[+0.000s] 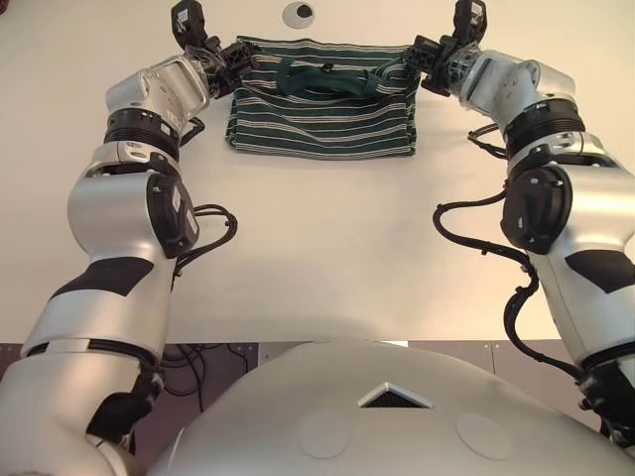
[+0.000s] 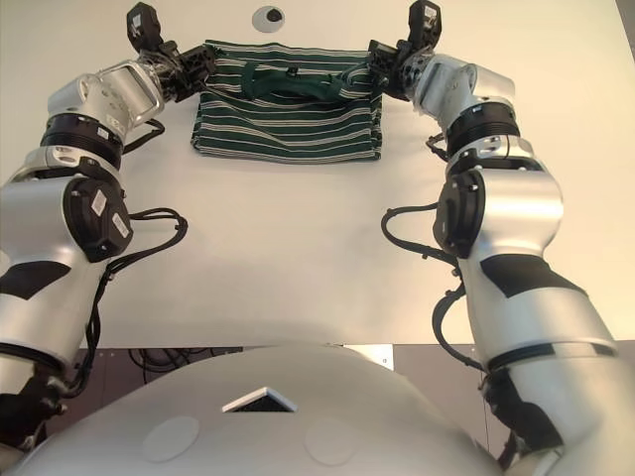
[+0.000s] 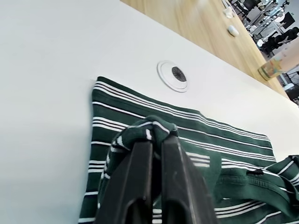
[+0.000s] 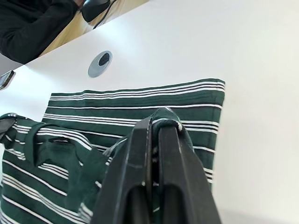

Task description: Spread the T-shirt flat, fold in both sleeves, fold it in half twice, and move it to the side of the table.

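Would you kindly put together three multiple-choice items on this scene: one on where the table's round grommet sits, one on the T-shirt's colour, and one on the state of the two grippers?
1. Where is the round grommet relative to the T-shirt?
A. On the table, just beyond the shirt's far edge
B. On top of the shirt
C. At the table's near edge

2. What colour is the T-shirt?
A. Plain red
B. Dark green with white stripes
C. Blue with dots

3. What state are the left gripper and right gripper in?
A. Both open, off the shirt
B. Only the left shut on cloth
C. Both shut on a pinch of the T-shirt

Answers:
1 A, the head views show it on bare table past the shirt.
2 B, the stripes are plain in every view.
3 C, each wrist view shows cloth clamped between closed fingers.
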`<state>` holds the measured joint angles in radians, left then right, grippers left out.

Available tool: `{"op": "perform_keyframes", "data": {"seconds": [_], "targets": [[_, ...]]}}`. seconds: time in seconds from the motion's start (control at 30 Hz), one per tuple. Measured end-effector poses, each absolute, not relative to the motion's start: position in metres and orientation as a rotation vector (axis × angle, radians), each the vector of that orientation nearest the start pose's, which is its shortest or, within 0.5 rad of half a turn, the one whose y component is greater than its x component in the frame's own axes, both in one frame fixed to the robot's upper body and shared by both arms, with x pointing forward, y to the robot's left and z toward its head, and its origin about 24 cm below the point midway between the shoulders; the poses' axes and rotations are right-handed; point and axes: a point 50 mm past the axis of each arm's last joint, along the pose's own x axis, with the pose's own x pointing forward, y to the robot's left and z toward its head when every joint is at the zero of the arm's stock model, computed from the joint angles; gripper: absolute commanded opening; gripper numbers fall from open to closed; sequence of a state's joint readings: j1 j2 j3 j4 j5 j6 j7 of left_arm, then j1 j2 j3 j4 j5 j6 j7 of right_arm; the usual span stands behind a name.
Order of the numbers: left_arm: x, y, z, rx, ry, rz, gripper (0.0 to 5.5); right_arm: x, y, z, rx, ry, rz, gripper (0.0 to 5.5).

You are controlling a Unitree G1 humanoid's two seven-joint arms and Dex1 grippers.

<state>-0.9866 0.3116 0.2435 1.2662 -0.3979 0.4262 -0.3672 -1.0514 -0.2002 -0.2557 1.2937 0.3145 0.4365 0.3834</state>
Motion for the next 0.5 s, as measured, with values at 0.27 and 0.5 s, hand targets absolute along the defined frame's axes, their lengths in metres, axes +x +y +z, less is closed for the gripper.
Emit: {"op": "perform_keyframes", "data": {"seconds": [0.27,0.5], "targets": [[0.39,0.185,0.071,-0.512,0.529,-0.129,1.0,0.392,-0.132,0.072,0.488,0.581,0.291,1.07],[0.402,0.186,0.097,-0.662,0.451,-0.009,1.0,0.405,-0.137,0.096,0.634,0.459,0.175,1.07]]}}
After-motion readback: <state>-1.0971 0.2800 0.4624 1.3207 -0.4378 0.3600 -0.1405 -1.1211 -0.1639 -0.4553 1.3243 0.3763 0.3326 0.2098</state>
